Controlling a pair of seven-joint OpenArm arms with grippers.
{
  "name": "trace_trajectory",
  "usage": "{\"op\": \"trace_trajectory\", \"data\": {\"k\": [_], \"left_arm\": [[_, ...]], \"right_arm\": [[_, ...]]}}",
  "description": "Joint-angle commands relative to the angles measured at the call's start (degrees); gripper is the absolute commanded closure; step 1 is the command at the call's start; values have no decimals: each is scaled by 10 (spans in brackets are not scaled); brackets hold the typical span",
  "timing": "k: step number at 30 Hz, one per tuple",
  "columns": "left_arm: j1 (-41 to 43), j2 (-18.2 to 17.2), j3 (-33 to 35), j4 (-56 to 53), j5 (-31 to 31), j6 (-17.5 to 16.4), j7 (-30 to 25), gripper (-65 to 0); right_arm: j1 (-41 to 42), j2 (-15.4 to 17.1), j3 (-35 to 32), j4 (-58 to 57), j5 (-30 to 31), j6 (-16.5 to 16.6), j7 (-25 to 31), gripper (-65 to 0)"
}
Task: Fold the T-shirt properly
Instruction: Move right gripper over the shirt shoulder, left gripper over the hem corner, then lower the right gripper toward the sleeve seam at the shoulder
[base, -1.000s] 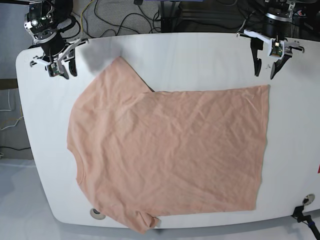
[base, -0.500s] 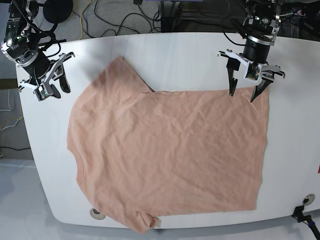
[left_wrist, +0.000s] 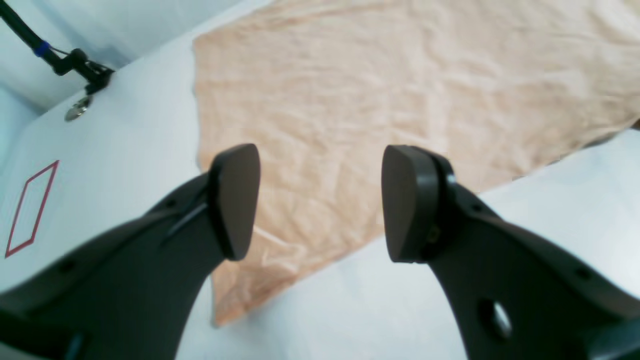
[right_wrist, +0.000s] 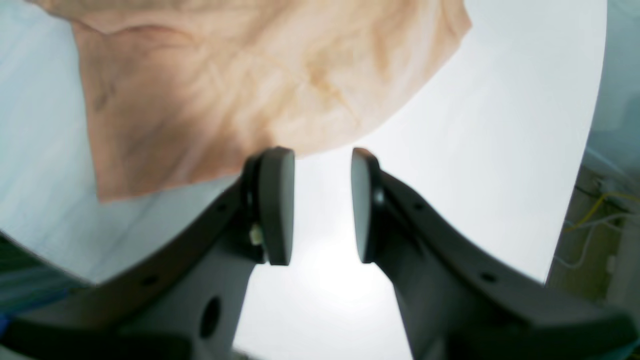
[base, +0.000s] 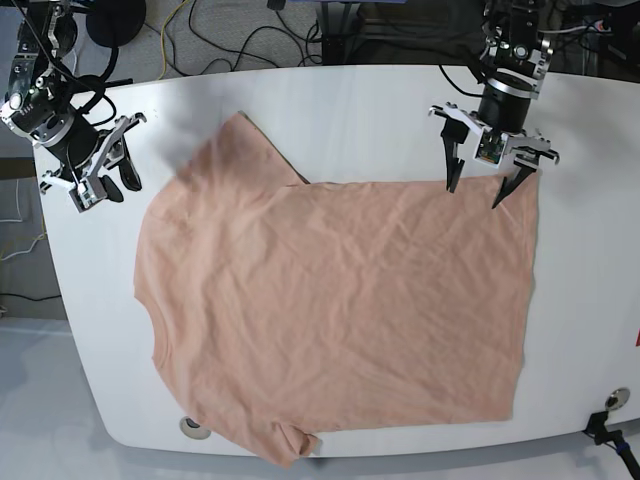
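Observation:
The peach T-shirt (base: 340, 310) lies flat and lightly wrinkled on the white table (base: 380, 110), neck to the left and hem to the right. My left gripper (base: 474, 195) hovers over the shirt's far right hem corner. In the left wrist view its jaws (left_wrist: 320, 200) stand partly open above the cloth (left_wrist: 380, 90), with the corner just below them. My right gripper (base: 105, 192) is open over bare table left of the far sleeve (base: 235, 145). The right wrist view shows its pads (right_wrist: 276, 205) apart with nothing between them and the sleeve (right_wrist: 225, 100) ahead.
Cables and equipment lie behind the table's far edge. A round metal grommet (base: 190, 427) sits near the front left edge. A black clamp (base: 600, 422) sits at the front right corner. A red outlined mark (left_wrist: 30, 210) is on the table right of the hem.
My left gripper came down from the back right to the hem corner and opened wider. My right gripper moved forward and left, beside the far sleeve.

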Motion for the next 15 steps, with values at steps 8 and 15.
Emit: {"op": "trace_trajectory", "data": {"k": [8,15], "left_arm": [[-1,-4,-3,10,-2,5,-23,-361],[-5,-7,-3,11,0,7,-3,-352]], "right_arm": [[86,32,-153,4,-106,-4,20,-195],[112,34,-227,-6,-243,5,28,-194]]}}
